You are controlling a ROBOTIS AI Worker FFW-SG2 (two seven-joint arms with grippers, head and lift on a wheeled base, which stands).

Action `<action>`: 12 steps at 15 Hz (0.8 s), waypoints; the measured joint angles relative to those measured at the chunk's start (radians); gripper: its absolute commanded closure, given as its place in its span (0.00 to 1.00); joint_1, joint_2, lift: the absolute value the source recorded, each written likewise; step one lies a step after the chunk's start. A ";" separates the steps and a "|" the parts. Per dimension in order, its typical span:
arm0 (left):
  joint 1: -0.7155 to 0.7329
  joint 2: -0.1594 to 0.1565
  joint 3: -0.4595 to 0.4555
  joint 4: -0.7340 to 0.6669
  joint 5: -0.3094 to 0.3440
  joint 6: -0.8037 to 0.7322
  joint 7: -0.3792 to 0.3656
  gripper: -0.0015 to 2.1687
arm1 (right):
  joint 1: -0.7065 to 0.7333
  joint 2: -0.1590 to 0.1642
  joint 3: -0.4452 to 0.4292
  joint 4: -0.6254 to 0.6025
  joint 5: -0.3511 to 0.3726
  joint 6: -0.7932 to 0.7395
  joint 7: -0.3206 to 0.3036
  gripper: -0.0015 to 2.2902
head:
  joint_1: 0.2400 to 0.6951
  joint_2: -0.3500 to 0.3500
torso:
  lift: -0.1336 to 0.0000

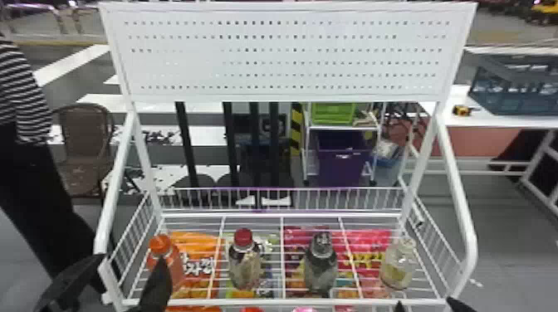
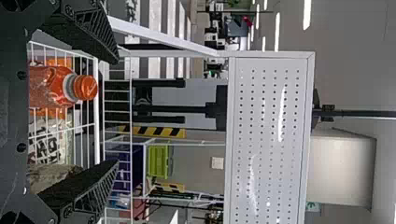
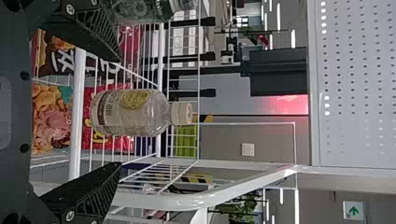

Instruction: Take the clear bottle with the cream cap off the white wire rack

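Observation:
The clear bottle with the cream cap (image 1: 397, 263) stands at the right end of the white wire rack (image 1: 282, 302). My right gripper (image 1: 425, 306) is at the bottom edge of the head view, in front of that bottle. In the right wrist view the clear bottle (image 3: 133, 112) lies ahead of my right gripper (image 3: 117, 112), between the lines of its two spread fingers and untouched. My left gripper (image 1: 130, 276) is at the rack's front left corner, open. From its wrist, the left gripper (image 2: 116, 112) has the orange bottle (image 2: 56, 87) between its spread fingers, not clamped.
On the same shelf stand the orange-capped bottle (image 1: 164, 259), a red-capped bottle (image 1: 245, 261) and a dark-capped bottle (image 1: 320, 265). Snack bags (image 1: 197, 265) lie below the wires. White side rails (image 1: 458, 207) flank the shelf, and a perforated panel (image 1: 286, 54) rises behind.

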 measured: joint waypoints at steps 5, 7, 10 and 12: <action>-0.008 0.007 -0.030 0.001 -0.030 0.038 0.000 0.06 | -0.156 0.000 0.033 0.159 0.032 -0.030 -0.048 0.05 | 0.57 0.50 | 1.00; -0.008 0.009 -0.034 0.004 -0.031 0.038 -0.001 0.06 | -0.198 0.000 0.048 0.197 0.034 -0.029 -0.072 0.05 | 0.57 0.50 | 1.00; -0.004 0.014 -0.040 0.001 -0.032 0.038 0.000 0.06 | -0.249 0.000 0.059 0.248 0.056 -0.028 -0.107 0.05 | 0.57 0.50 | 1.00; 0.002 0.015 -0.040 0.000 -0.034 0.036 -0.001 0.06 | -0.281 0.000 0.062 0.278 0.065 -0.028 -0.121 0.05 | 0.57 0.50 | 1.00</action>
